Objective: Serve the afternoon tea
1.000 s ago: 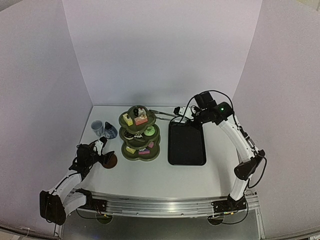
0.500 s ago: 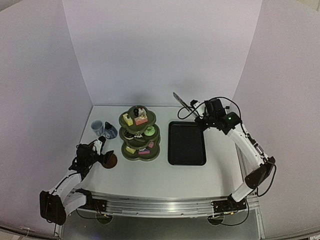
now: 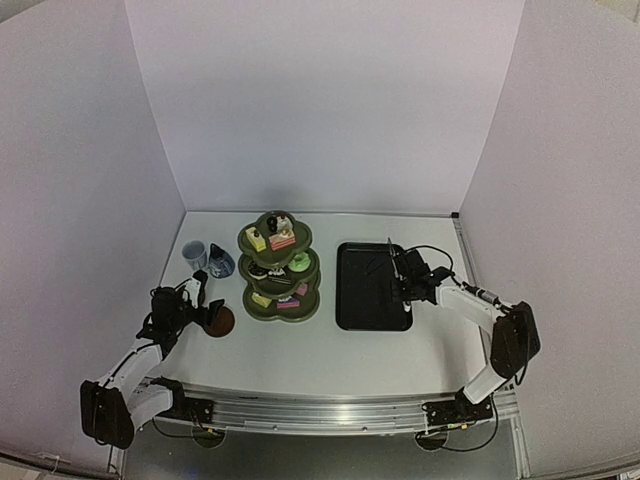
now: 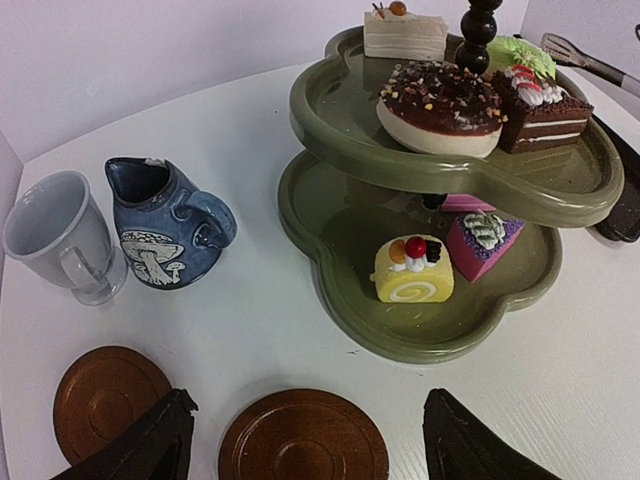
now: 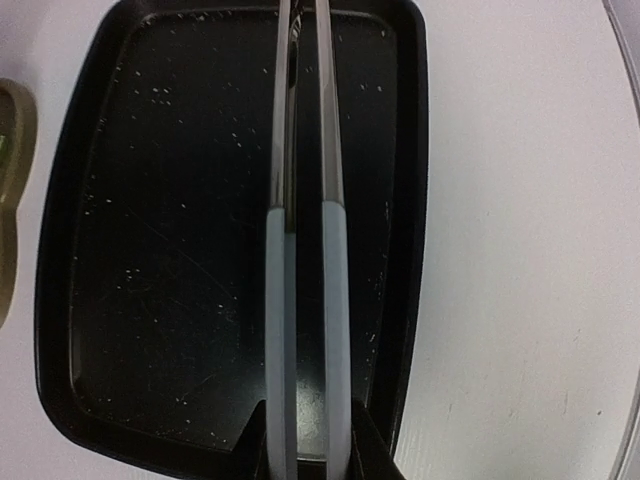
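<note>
The three-tier stand [image 4: 560, 190] sits left of the middle of the desk [image 3: 330, 350], olive green and glossy, every lobed tier carrying cakes [image 4: 405, 32]; on the lowest I see a yellow roll [image 4: 412, 270] topped with a cherry beside a pink square [image 4: 483, 240], and above them a chocolate ring [image 4: 440, 105] with sprinkles and a brown layered slice [image 4: 540, 100]; the food, I judge, is served and the drinks remain. Just beside the stand, toward the back-left corner, the dark-blue pot [image 4: 165, 220] with its painted mushroom and the pale cup [image 4: 60, 235] stand upright and close together, not yet on anything. Nearer me, flat on the desk, lie the near saucer [image 4: 303, 440] and the other saucer [image 4: 108, 400] just left of it, both round and brown; my left hand [image 4: 307, 425] is spread wide, a finger on either side of the near saucer and clear of its rim, since I reckon that piece comes next. Across the desk my right hand [image 5: 310, 455] is closed on the tongs [image 5: 305, 250], their arms squeezed nearly parallel along the black tray [image 5: 150, 250], bare but for pale specks; probably to lay them down there.
</note>
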`<move>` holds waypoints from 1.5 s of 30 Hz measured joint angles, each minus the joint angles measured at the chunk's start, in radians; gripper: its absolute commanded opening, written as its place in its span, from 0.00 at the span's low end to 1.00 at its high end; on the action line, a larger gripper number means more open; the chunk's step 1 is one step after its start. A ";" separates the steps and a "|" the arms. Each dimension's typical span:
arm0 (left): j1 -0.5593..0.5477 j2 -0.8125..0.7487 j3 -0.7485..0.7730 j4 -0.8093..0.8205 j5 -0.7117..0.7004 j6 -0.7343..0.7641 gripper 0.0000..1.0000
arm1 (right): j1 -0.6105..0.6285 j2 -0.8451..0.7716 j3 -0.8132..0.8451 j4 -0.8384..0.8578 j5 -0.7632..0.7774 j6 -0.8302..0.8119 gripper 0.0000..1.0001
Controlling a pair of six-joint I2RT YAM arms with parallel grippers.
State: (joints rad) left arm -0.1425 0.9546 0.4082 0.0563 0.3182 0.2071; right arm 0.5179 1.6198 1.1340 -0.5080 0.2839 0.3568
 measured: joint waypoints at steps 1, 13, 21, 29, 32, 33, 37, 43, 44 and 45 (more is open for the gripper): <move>0.001 0.000 0.000 -0.003 0.000 0.000 0.79 | 0.001 0.009 -0.015 0.014 0.000 0.021 0.17; 0.009 0.000 0.001 -0.014 0.000 0.000 0.80 | 0.028 0.109 -0.084 0.151 -0.025 0.139 0.19; 0.013 0.000 0.001 -0.024 0.001 0.038 0.80 | 0.028 0.170 -0.094 0.175 -0.027 0.151 0.23; 0.013 0.011 0.001 -0.047 0.004 0.115 0.80 | 0.028 0.192 -0.099 0.179 -0.034 0.161 0.24; 0.013 0.015 0.001 -0.055 0.007 0.130 0.80 | 0.029 0.203 -0.099 0.177 -0.039 0.161 0.24; 0.013 0.016 0.001 -0.057 0.010 0.133 0.80 | 0.030 0.204 -0.099 0.177 -0.040 0.161 0.25; 0.013 0.016 0.001 -0.057 0.018 0.141 0.83 | 0.034 0.204 -0.099 0.174 -0.037 0.160 0.34; 0.013 0.043 0.001 -0.094 0.061 0.210 0.93 | 0.038 0.204 -0.099 0.150 -0.022 0.157 0.52; 0.013 0.054 0.002 -0.116 0.073 0.230 0.95 | 0.038 0.204 -0.099 0.145 -0.018 0.156 0.61; 0.013 0.067 0.006 -0.145 0.086 0.251 0.96 | 0.039 0.204 -0.098 0.141 -0.014 0.151 0.68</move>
State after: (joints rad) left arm -0.1295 1.0220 0.4142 -0.0885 0.4044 0.4579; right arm 0.5568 1.8236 1.0356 -0.3673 0.2702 0.5081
